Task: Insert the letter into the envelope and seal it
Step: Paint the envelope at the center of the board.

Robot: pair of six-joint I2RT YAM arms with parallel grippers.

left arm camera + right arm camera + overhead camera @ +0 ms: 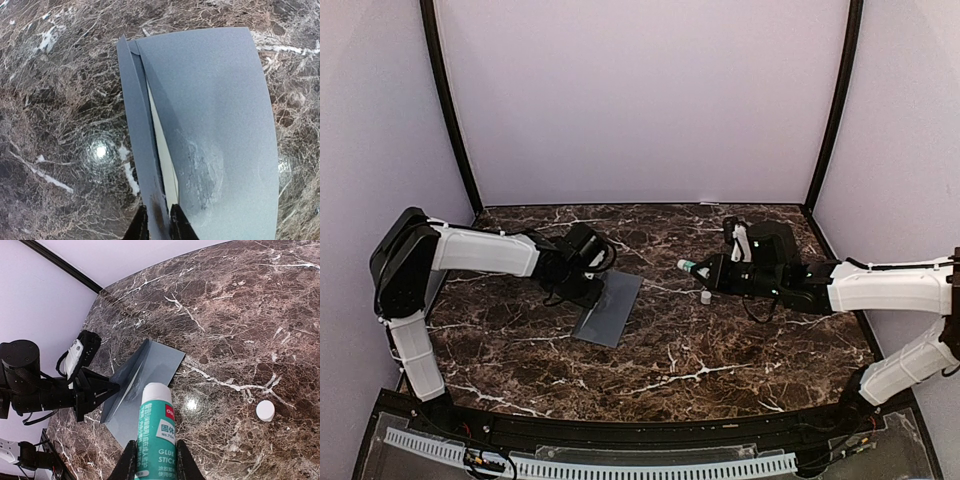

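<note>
**Operator:** Quick check, left side first. What's my left claw doing?

**Annotator:** Your left gripper (159, 227) is nearly closed, jaws pinched on the edge of the flap (134, 125) of the envelope (220, 125). The flap is lifted up off the body. The envelope lies flat on the table (225, 315), left of centre.

**Operator:** And the letter?

**Annotator:** The letter (167, 175) is inside. Only a cream sliver shows in the mouth, under the raised flap. I'd call insertion done, though I can't tell if it's seated fully.

**Operator:** Right side?

**Annotator:** Your right gripper (156, 465) is clamped narrow on a glue stick (156, 425), nose pointing toward the envelope but well apart from it. Its white cap (265, 410) is off, lying on the marble to the right.

**Operator:** So what's left?

**Annotator:** My read: sealing hasn't started. I can't make out any glue on the flap. You have to bring the stick over, glue the flap, then fold it down and press it shut. Roughly halfway. Watch that your pinch doesn't drag the envelope.
</note>
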